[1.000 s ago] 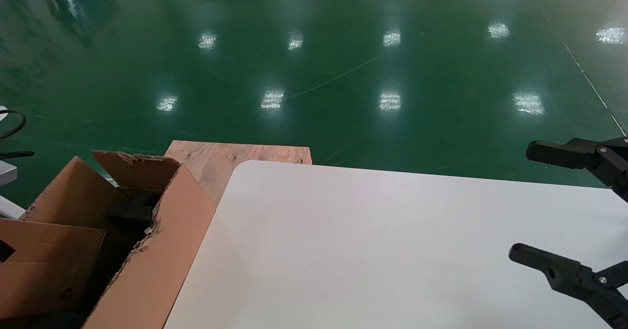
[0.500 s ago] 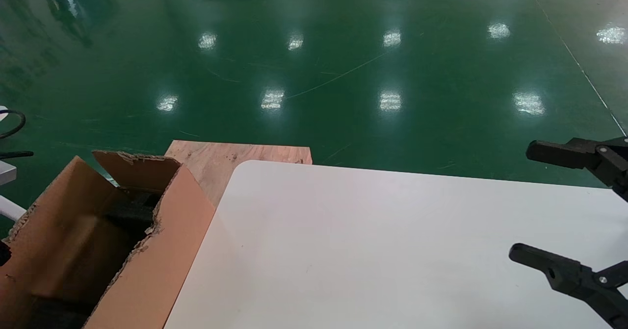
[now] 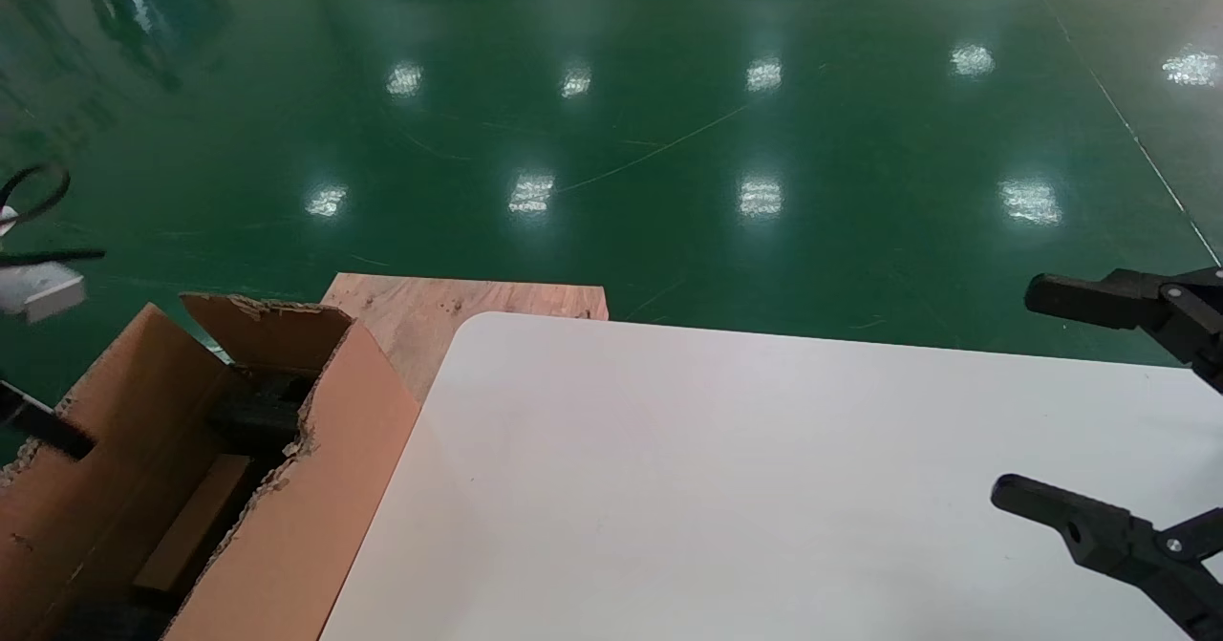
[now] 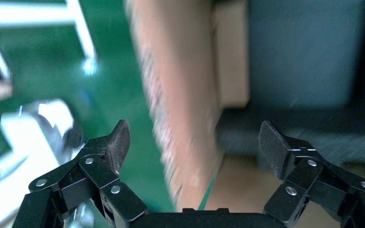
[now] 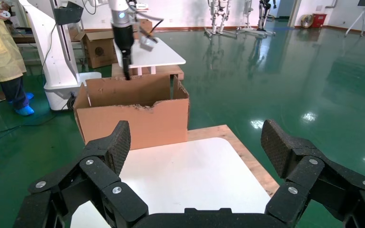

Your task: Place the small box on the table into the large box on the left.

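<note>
Gone from the carton's mouth, the small box (image 3: 191,526) now lies down inside the large box (image 3: 315,488), beside the bare white table (image 3: 717,488) on a green floor (image 3: 611,144). Left gripper (image 4: 195,142) hangs over the carton wall with fingers wide and empty; right gripper (image 5: 195,142) waits spread wide above the table

I see the small box (image 3: 191,526) low inside the large box (image 3: 315,488) — ragged flaps open, left of the white table (image 3: 726,488).

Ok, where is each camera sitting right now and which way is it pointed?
Head: high, facing forward and down at the table and large box; right gripper shows.
Left wrist: over the large box, small box inside; left gripper open.
Right wrist: above the table, facing the large box; right gripper open.
Shared: the large box, in all three.
</note>
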Controlling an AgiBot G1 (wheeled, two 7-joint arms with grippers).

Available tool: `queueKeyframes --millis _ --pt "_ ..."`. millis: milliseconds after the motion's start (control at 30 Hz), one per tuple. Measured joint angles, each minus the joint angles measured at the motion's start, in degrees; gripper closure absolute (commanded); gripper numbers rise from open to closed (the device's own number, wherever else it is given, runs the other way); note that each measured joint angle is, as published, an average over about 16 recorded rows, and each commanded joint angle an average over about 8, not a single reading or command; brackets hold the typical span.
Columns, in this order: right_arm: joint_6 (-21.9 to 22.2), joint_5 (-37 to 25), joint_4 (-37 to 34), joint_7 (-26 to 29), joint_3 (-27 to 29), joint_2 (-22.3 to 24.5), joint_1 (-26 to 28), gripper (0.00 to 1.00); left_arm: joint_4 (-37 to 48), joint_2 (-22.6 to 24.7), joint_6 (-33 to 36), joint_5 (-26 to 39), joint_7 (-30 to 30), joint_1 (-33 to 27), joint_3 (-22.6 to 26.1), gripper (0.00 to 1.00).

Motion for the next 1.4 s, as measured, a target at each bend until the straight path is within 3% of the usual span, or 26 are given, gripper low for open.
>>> queueKeyframes --millis 400,700,933,1400 --pt "0.01 0.0 -0.01 0.0 0.0 0.01 0.0 0.0 -11.91 -1.13 -2.07 -5.73 2.18 -8.18 -5.88 0.0" --pt "0.02 0.0 -0.02 0.0 0.0 0.01 -0.01 0.0 -15.44 -1.64 -2.02 -7.96 2.6 -8.57 -9.07 0.0" --pt "0.02 0.01 -0.02 -0.01 0.0 0.01 -0.01 0.0 -16.57 -1.33 -0.99 -9.93 5.51 -2.9 -15.73 0.0" --pt "0.02 0.01 -0.02 -0.01 0.0 0.02 -0.01 0.0 -21.86 -0.06 2.47 -17.48 15.33 15.94 -39.67 0.0"
